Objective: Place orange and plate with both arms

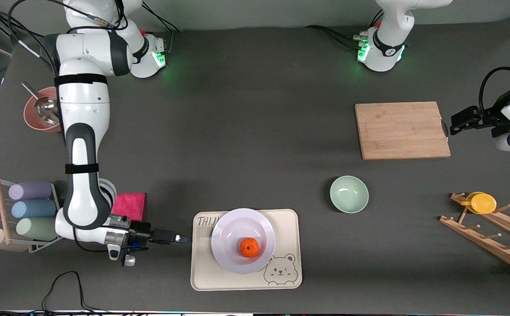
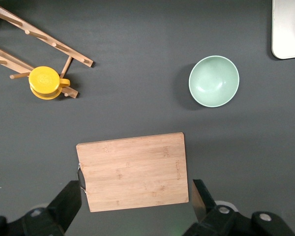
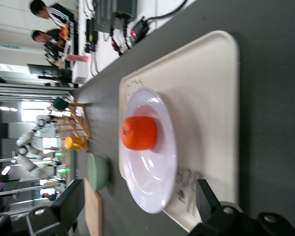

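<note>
On the table, front view: a small round bright orange fruit (image 1: pixel 249 247) sits on a glossy pale lavender round plate (image 1: pixel 227 240), toward the plate's edge nearer the front camera.
Plate support: the plate rests on a beige rectangular tray with a bear drawing (image 1: pixel 205 276), which lies near the table edge closest to the front camera.
Right gripper: the right gripper (image 1: pixel 183 239) is low, just beside the tray's edge at the right arm's end, holding nothing and apart from the plate; how wide it stands cannot be told in this view.
Left gripper: the left gripper (image 1: pixel 456 124) hangs at the left arm's end of the table, beside a rectangular bamboo cutting board (image 1: pixel 401 130); that arm waits.
Other items: a pale green bowl (image 1: pixel 349 194) stands between the board and the tray, and a yellow cup (image 1: pixel 482 202) hangs on a wooden peg rack (image 1: pixel 491 235).

Left wrist view, gripper: its two dark fingers (image 2: pixel 66 204) stand wide apart over the cutting board (image 2: pixel 132 171), empty.
Left wrist view, surroundings: the green bowl (image 2: pixel 214 81), yellow cup (image 2: pixel 45 82) and rack (image 2: pixel 39 42) are visible.

Right wrist view, gripper: the fingers (image 3: pixel 71 204) are spread wide with nothing between them.
Right wrist view, target: the orange (image 3: pixel 138 132) rests on the plate (image 3: pixel 157 182) on the tray (image 3: pixel 206 103).
</note>
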### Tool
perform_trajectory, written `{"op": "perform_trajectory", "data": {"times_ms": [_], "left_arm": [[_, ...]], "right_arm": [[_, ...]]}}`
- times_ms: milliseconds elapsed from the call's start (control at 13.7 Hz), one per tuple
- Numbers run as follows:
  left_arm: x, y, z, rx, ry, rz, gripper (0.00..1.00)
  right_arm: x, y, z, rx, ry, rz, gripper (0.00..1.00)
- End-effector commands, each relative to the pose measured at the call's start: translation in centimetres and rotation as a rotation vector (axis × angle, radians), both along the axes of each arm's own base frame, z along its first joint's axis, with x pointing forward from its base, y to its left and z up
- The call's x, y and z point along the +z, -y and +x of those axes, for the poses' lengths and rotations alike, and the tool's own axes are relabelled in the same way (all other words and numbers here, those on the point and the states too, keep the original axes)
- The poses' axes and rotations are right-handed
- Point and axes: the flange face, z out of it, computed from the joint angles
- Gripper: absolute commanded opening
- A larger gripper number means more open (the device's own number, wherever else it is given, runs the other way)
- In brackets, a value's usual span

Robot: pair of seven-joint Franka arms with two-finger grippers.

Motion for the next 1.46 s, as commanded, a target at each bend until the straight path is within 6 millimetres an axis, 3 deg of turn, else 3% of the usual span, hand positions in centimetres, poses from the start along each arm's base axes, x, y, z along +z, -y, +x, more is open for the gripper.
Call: {"op": "perform_trajectory", "data": {"times_ms": [0, 220, 585, 659, 805, 951, 1244, 1390], "left_arm": [[0.4, 0.1, -0.1, 0.001, 0.017, 0.005, 1.0], [0.4, 0.1, -0.2, -0.001, 0.017, 0.011, 1.0], [0.5, 0.2, -0.2, -0.002, 0.019, 0.014, 1.0], [0.4, 0.2, -0.2, -0.002, 0.019, 0.014, 1.0], [0.5, 0.2, -0.1, -0.002, 0.024, 0.015, 1.0], [0.4, 0.2, -0.1, -0.002, 0.024, 0.015, 1.0], [0.3, 0.2, 0.0, -0.004, 0.025, 0.015, 1.0], [0.3, 0.3, 0.0, -0.005, 0.024, 0.015, 1.0]], "right_arm": [[1.1, 2.2, -1.5, 0.027, -0.042, -0.09, 1.0], [1.5, 4.6, -3.0, 0.061, -0.068, -0.201, 1.0], [5.1, 9.5, -4.8, 0.182, -0.075, -0.481, 1.0], [6.5, 11.1, -5.0, 0.191, -0.07, -0.541, 1.0], [8.6, 12.3, -5.8, 0.247, -0.068, -0.656, 1.0], [12.0, 14.8, -6.0, 0.257, -0.053, -0.758, 1.0], [20.6, 10.5, -7.6, 0.231, -0.089, -0.987, 1.0], [23.8, 10.8, -8.3, 0.177, -0.107, -0.975, 1.0]]}}
